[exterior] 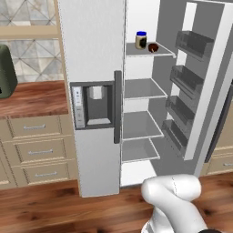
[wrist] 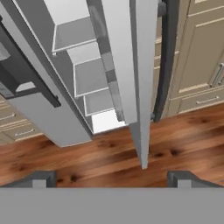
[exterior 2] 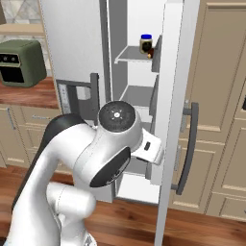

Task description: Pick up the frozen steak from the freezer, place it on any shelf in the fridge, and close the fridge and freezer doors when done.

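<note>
The freezer door [exterior: 93, 91] on the left, with its dispenser, is shut. Swung out to the right, the fridge door [exterior: 207, 77] stands open, its edge [wrist: 131, 65] close in front of the hand. On the top fridge shelf [exterior: 136, 51] lies a small dark brown piece [exterior: 153, 47] that looks like the steak, beside a jar [exterior: 141, 40] with a blue lid. My gripper [wrist: 111, 180] is open with nothing between its fingertips [wrist: 43, 178], high above the wooden floor and facing the fridge's bottom shelves.
The lower fridge shelves [exterior: 141, 88] are bare, and the door bins [exterior: 186, 79] hold nothing. A wooden counter [exterior: 32, 98] with drawers lies left of the freezer, with a green appliance [exterior 2: 21, 62] on it. Tall beige cabinets [exterior 2: 216, 96] stand behind the open door.
</note>
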{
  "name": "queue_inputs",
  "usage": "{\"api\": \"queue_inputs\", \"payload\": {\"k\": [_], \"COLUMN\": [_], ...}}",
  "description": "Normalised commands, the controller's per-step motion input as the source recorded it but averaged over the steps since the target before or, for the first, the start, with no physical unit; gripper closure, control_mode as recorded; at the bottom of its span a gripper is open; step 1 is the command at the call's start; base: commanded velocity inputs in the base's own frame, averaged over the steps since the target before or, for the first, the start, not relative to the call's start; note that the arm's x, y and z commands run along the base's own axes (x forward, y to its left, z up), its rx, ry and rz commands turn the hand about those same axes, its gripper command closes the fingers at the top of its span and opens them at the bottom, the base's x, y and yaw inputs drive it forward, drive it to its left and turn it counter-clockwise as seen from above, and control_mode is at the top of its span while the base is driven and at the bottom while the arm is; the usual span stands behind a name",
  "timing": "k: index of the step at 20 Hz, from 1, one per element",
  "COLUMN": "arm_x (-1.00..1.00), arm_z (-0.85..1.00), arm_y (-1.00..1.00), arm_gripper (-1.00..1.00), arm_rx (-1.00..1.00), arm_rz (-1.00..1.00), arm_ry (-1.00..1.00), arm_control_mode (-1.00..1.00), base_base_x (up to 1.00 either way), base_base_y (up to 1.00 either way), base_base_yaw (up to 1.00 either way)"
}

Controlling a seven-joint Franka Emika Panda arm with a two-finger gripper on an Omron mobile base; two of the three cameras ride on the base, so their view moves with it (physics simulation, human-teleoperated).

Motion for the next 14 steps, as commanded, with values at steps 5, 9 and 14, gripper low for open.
{"api": "queue_inputs", "payload": {"k": [5,9,14], "arm_x": [0.01,0.42,0.68], "arm_z": [-0.18,-0.40,-0.12], "arm_y": [-1.00,-1.00,-0.98], "arm_gripper": [-1.00,-1.00,-1.00], "arm_rx": [0.00,0.00,0.00], "arm_rz": [0.00,0.00,0.00], "arm_ry": [-0.11,-0.22,-0.24], "arm_control_mode": [-1.00,-1.00,-1.00], "base_base_x": [0.00,0.00,0.00], "base_base_y": [0.00,0.00,0.00], "base_base_yaw": [0.00,0.00,0.00]}}
